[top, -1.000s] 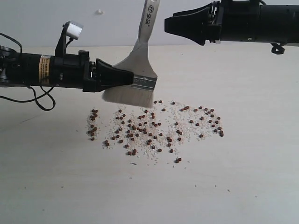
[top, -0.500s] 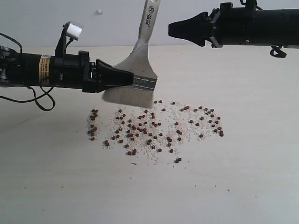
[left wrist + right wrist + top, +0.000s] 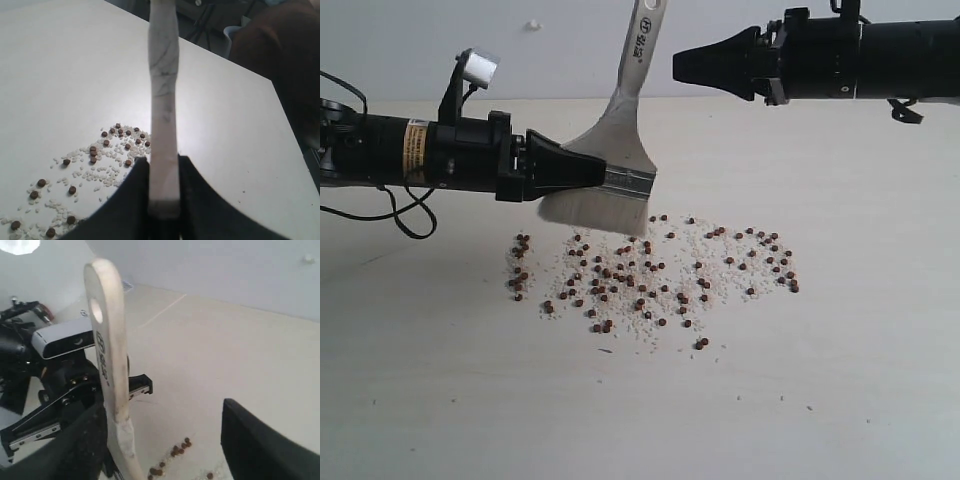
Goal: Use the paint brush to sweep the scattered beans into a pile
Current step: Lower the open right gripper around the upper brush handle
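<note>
Bristles (image 3: 595, 210) hang well above the table and the scattered beans (image 3: 650, 282); my left gripper (image 3: 600, 172) clamps the paint brush (image 3: 617, 125), my right gripper (image 3: 680, 68) gapes empty. Next: take the brush handle with my right gripper.

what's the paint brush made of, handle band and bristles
Paint brush handle: pale, matte wood by the look; dark grain-like streaks show along it in the left wrist view. Band: silvery metal, with a bright sheen. Bristles: off-white fibres; whether natural or synthetic cannot be told.
</note>
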Robot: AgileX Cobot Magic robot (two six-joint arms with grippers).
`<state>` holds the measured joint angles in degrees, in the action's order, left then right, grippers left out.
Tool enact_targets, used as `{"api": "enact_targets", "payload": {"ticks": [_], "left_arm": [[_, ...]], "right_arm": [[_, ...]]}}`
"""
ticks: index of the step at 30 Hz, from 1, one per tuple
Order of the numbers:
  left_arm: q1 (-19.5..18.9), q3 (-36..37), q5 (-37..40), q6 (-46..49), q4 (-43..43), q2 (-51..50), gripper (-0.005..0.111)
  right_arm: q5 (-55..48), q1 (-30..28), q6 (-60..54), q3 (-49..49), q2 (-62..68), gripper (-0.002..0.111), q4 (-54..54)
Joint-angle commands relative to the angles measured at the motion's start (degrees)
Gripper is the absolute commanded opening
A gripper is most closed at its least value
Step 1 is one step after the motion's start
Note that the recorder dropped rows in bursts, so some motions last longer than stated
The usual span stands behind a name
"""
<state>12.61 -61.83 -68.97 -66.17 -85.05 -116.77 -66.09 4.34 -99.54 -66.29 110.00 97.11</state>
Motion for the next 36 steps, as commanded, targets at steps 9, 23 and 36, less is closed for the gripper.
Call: {"api": "enact_targets", "payload": {"ticks": [9, 23, 36], "left_arm": [[0.0, -0.3, -1.0, -0.2, 0.5, 0.1, 0.000], [0.0, -0.3, -1.0, 0.1, 1.9, 0.1, 0.000], [0.0, -0.3, -1.0, -0.1, 1.9, 0.1, 0.000]], "right_arm": [[-3.9, -1.1, 0.7, -10.2, 10.8, 0.061, 1.4], [-3.9, -1.0, 14.5, -10.2, 10.8, 0.061, 2.8], [-3.9, 2.8, -0.4, -10.2, 10.4, 0.061, 2.8]]}}
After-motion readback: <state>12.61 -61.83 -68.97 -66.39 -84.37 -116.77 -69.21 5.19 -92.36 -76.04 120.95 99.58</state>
